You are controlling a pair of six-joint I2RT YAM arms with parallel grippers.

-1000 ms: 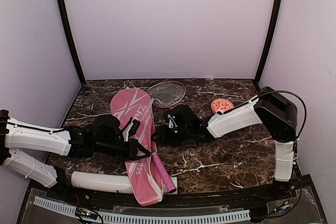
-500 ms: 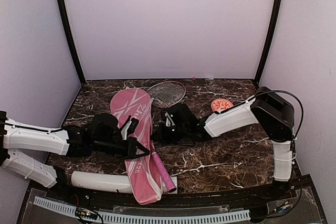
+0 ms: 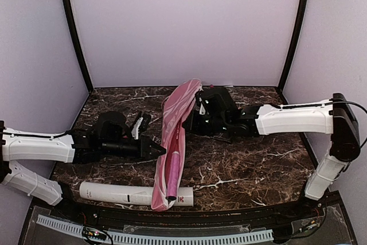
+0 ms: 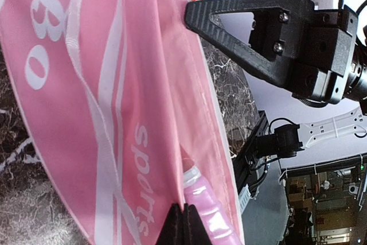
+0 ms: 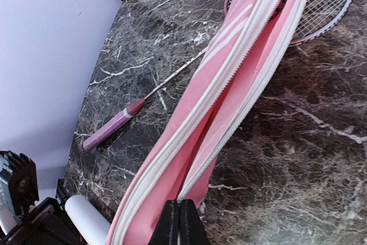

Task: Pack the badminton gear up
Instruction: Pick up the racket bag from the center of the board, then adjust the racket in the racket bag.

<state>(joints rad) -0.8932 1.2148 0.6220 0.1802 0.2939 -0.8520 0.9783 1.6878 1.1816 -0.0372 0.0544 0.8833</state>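
1. The left arm lies low, reaching in from the left; the left gripper [image 3: 161, 151] is pressed together, pinching the pink racket bag [image 3: 174, 140] at mid-length.
2. The right arm stretches across from the right; the right gripper [image 3: 198, 107] pinches the bag's far zipper edge (the bag stands on edge).
3. The white tube [image 3: 129, 193] lies along the near edge.

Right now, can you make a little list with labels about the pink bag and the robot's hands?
bag: pink bag, standing up on its edge
left gripper: shut on the bag's cloth
right gripper: shut on the bag's zipper edge
inside bag: pink racket handle
on table: another racket flat beside the bag; white tube lying at the near edge
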